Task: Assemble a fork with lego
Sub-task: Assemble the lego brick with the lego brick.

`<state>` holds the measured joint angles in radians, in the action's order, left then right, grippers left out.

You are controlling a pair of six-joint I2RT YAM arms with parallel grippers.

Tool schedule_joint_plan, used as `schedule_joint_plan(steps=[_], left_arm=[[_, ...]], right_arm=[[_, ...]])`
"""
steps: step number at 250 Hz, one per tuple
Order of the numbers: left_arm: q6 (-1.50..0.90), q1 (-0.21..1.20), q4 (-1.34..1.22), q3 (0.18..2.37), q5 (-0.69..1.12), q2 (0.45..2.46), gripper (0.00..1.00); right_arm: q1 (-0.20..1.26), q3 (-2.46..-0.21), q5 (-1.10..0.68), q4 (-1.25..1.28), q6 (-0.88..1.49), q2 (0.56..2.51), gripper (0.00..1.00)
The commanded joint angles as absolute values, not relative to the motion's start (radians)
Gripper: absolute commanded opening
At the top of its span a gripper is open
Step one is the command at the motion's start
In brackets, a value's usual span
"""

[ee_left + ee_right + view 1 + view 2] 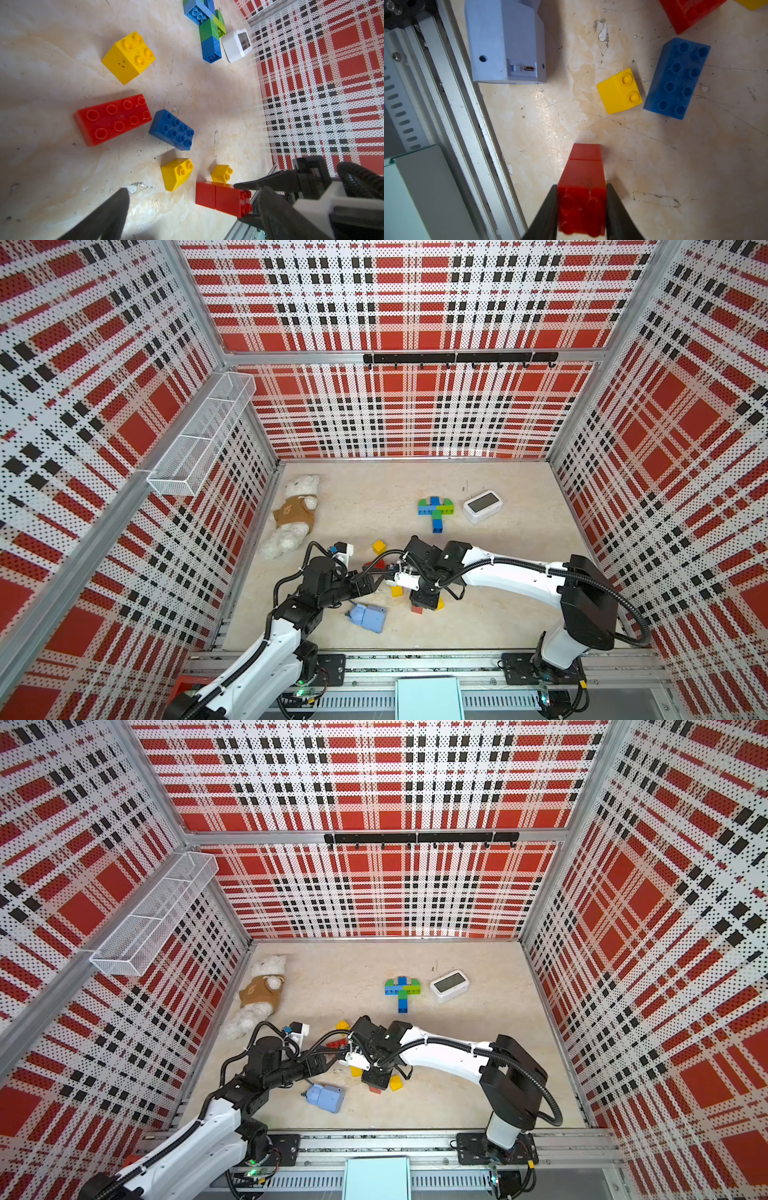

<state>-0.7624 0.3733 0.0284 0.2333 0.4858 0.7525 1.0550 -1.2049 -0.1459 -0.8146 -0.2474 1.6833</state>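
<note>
Red, white and black checked walls [415,302] stand around a pale, scratched table [374,497]. On one side wall hangs a white wire basket [199,439] with three compartments; through its mesh only the wall pattern is visible. Far on the table lies the assembled piece [435,512] of blue, green and lime lego, with a white device [482,506] just beside it and a teddy bear [293,514] well apart, along the side wall. The right pincer [581,187] is pressed on the studded end of a red double brick [583,166], two red bricks joined; this brick points away from the fingers down toward the table, and I cannot tell if it touches the table. The left pincer [193,188] is spread wide and holds nothing; the red double brick is near one of its fingers. Loose bricks lie beyond: a small yellow brick [176,173] and a second small yellow brick [222,173] just beside the red double brick, then a blue oblong brick [171,129], a red oblong brick [112,119] and a big yellow brick [128,57]. Near the front edge lies a pale-blue box [368,616].
</note>
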Motion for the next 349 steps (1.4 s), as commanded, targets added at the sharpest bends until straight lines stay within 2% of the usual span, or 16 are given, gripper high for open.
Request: schedule_joint_plan(steps=[1, 46, 85, 112, 173, 214, 293, 349], left_arm=[[-0.759, 0.364, 0.004, 0.226, 0.486, 0.745, 1.0], [-0.755, 0.364, 0.002, 0.229, 0.482, 0.754, 1.0], [-0.752, 0.359, -0.015, 0.231, 0.477, 0.768, 1.0], [-0.733, 0.357, -0.021, 0.257, 0.477, 0.799, 1.0], [-0.689, 0.362, -0.048, 0.329, 0.487, 0.901, 1.0], [-0.658, 0.38, -0.051, 0.369, 0.466, 0.947, 1.0], [-0.627, 0.393, -0.107, 0.491, 0.385, 1.101, 0.99], [-0.581, 0.4, -0.117, 0.581, 0.409, 1.214, 1.0]], right_arm=[[1.069, -1.208, -0.109, -0.848, -0.267, 1.737, 0.0], [1.078, -1.183, -0.109, -0.859, -0.228, 1.782, 0.0], [1.088, -1.083, -0.15, -0.772, -0.157, 1.809, 0.0], [1.074, -1.067, -0.141, -0.699, -0.099, 1.743, 0.0], [0.914, -1.07, -0.141, -0.626, -0.035, 1.566, 0.0], [0.902, -1.075, -0.142, -0.565, -0.011, 1.507, 0.0], [0.891, -0.959, 0.065, -0.141, 0.103, 1.515, 0.0], [0.881, -0.914, 0.146, -0.006, 0.092, 1.555, 0.0]])
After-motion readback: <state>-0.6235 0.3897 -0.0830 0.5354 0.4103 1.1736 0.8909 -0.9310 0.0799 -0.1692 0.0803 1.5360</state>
